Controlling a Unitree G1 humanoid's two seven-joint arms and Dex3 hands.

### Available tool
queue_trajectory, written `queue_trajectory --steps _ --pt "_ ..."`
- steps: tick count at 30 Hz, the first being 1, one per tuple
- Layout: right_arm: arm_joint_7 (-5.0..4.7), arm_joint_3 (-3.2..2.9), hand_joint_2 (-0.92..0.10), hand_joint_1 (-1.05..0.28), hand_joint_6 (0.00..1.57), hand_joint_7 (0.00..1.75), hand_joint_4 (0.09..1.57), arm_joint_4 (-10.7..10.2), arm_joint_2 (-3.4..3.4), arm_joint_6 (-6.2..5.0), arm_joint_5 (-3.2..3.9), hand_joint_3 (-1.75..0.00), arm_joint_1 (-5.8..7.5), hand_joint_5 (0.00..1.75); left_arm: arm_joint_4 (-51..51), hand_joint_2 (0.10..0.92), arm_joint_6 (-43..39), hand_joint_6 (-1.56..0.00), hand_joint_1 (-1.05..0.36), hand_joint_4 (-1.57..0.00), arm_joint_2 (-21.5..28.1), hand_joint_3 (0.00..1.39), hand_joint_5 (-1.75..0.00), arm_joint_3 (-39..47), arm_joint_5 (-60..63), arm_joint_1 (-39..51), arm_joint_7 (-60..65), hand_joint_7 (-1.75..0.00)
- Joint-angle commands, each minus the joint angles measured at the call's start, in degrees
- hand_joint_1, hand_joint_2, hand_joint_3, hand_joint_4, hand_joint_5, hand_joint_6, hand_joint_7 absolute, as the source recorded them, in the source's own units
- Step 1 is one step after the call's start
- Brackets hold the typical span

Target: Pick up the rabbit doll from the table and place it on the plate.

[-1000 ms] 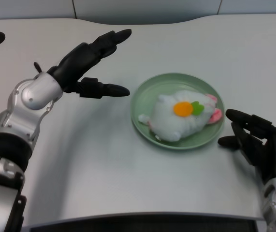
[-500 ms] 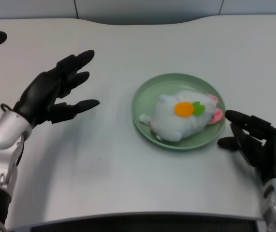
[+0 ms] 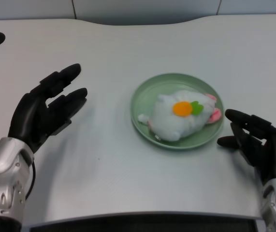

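Rabbit (image 3: 181, 121) lay on plate (image 3: 147, 94), long axis running left-right, well right of left robot hand (image 3: 43, 111), which was released, fingers spread, over tabletop (image 3: 128, 183).

Nothing to read here, honestly. No text, labels, brand names, numbers or signs anywhere. The rabbit doll (image 3: 182, 121) just has an orange and green carrot patch on it, no lettering. The green plate (image 3: 145, 96) is plain, the white table (image 3: 128, 48) has no markings, and the left hand (image 3: 43, 111) shows no logo or print either.
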Motion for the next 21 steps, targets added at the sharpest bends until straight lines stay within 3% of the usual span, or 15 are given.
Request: queue_trajectory --steps 1,5,9,11,13,18,21 --pt "0.00 -0.09 -0.92 -0.42 1.05 0.01 0.90 -0.12 0.10 0.84 0.31 -0.16 0.18 0.86 -1.67 0.921 1.71 -0.55 -0.60 -0.27 -1.41 0.17 -0.83 2.11 -3.02 2.67 0.30 -0.04" --pt "-0.05 0.16 -0.92 -0.42 1.04 0.01 0.89 -0.56 -0.10 1.05 -0.05 -0.16 0.38 0.86 -3.94 0.921 2.99 -0.61 -0.58 -0.30 -2.63 0.18 -0.96 3.15 -4.47 5.20 1.33 -0.06" --pt "0.18 -0.09 -0.92 -0.41 1.04 0.01 0.89 -0.46 -0.06 0.89 0.34 -0.16 0.34 0.86 -7.97 0.921 5.97 -0.67 -0.52 -0.35 -4.56 0.22 -1.15 5.03 -7.59 8.57 2.91 -0.10" --pt "0.03 -0.13 -0.92 -0.41 1.04 0.01 0.89 -0.76 0.01 1.35 0.39 -0.16 0.41 0.86 -9.18 0.921 6.39 -0.70 -0.50 -0.36 -5.09 0.25 -1.24 5.68 -8.47 10.10 3.14 -0.13" --pt "-0.07 -0.09 -0.92 -0.41 1.04 0.01 0.89 -1.14 0.03 1.79 0.36 -0.16 0.50 0.86 -10.22 0.921 7.15 -0.72 -0.51 -0.37 -5.34 0.27 -1.29 5.97 -8.65 11.09 3.62 -0.15" --pt "0.42 -0.07 -0.92 -0.41 1.03 0.00 0.89 -0.18 -0.31 0.52 0.17 -0.16 0.42 0.86 -12.34 0.921 7.14 -0.73 -0.52 -0.32 -5.39 0.35 -1.39 5.88 -7.89 14.54 4.89 -0.21" --pt "0.23 -0.04 -0.92 -0.42 1.04 0.00 0.88 -0.74 -0.22 1.08 0.16 -0.16 0.60 0.86 -12.73 0.921 6.87 -0.71 -0.52 -0.32 -5.53 0.38 -1.40 6.21 -8.26 15.78 5.25 -0.22"
